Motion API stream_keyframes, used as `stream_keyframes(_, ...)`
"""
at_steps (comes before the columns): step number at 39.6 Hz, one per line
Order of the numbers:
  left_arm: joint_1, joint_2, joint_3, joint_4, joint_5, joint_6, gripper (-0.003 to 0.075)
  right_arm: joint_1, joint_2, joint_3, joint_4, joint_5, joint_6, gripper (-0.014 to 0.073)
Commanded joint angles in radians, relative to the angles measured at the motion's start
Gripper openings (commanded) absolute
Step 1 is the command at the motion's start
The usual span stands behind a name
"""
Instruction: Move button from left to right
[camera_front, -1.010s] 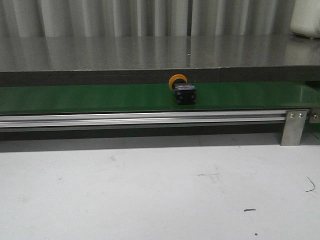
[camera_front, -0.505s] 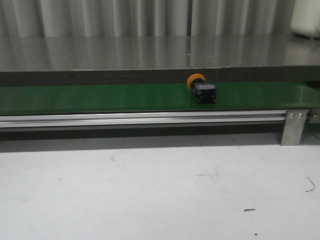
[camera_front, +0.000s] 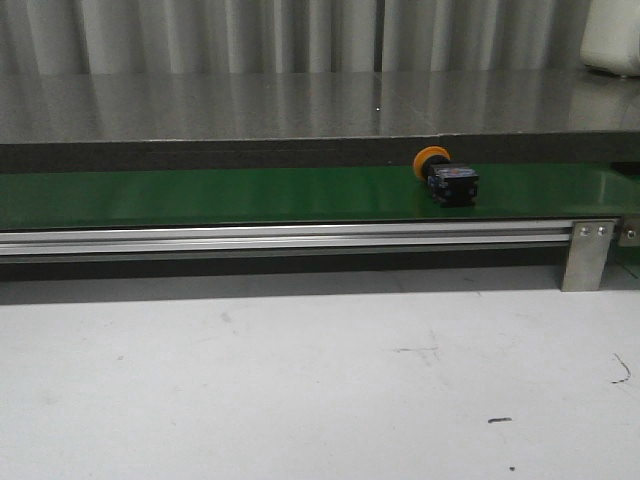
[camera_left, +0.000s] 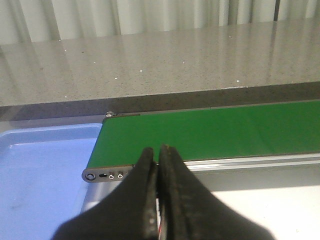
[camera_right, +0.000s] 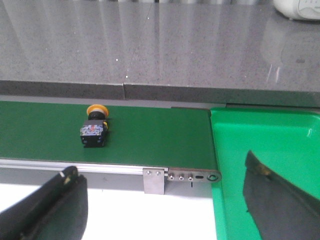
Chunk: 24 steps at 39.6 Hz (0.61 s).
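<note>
Since 1 s ago, black-bodied orange-capped button (camera_front: 448, 178) rode rightward on green belt (camera_front: 200, 195); now nearer wide-open right end effector (camera_right: 165, 200), cap pointing away; left end effector (camera_left: 158, 200) closed, empty.

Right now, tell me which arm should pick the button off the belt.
Probably the right. Its wrist view shows the button lying on the green belt just ahead of the open right gripper. The left gripper is shut at the belt's far left end, with no button in its view.

Even, dim light; soft vertical glare streaks on the grey tabletop (camera_front: 250, 105); the near pincers show blurred and dark.
</note>
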<state>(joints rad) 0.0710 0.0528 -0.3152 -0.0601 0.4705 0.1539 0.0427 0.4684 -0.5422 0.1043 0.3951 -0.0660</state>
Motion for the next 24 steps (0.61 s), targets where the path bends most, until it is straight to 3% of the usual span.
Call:
stream_keyframes(1, -0.006, 0.012, -0.024, -0.009, -0.083, -0.014, -0.0021, -0.006, 0.043, -0.037, 0.002, -0.092, -0.002, 0.0644)
stream_keyframes(11, -0.006, 0.012, -0.024, -0.009, -0.083, -0.014, -0.0021, -0.006, 0.226, -0.086, 0.003, -0.153, -0.001, 0.0644)
stream_keyframes(24, -0.006, 0.012, -0.024, -0.009, -0.083, -0.014, -0.0021, -0.005, 0.683, -0.411, 0.079, -0.01, -0.002, 0.0644)
